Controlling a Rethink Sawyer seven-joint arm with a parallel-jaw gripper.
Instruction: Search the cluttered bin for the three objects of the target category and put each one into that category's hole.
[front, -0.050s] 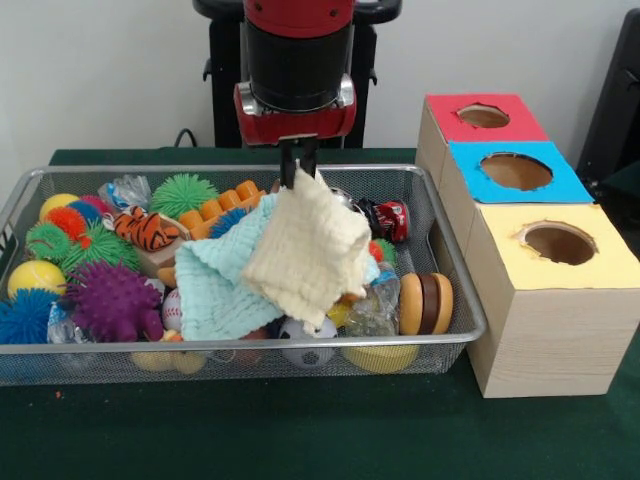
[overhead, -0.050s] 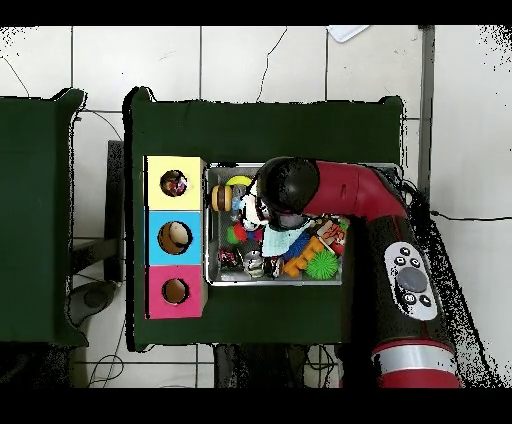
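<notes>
The gripper (front, -0.050s: 299, 170) pinches a cream cloth (front, -0.050s: 308, 248), its lower part still resting on the toys in the wire bin (front, -0.050s: 455, 265). Step in hand: retrieval. Next move calls for carrying it right to the box holes (front, -0.050s: 516, 171), target colour unknown.

The cream waffle-textured cloth (front, -0.050s: 308, 248) overlies a pale turquoise cloth (front, -0.050s: 215, 285). The toy tiger (front, -0.050s: 146, 230) is orange with black stripes. A spiky ball (front, -0.050s: 112, 301) is purple. The box carries 3 tops: red (front, -0.050s: 483, 118), blue (front, -0.050s: 514, 171), yellow (front, -0.050s: 561, 245) (sides are pale wood). The arm (overhead, -0.050s: 375, 200) is red and black.
</notes>
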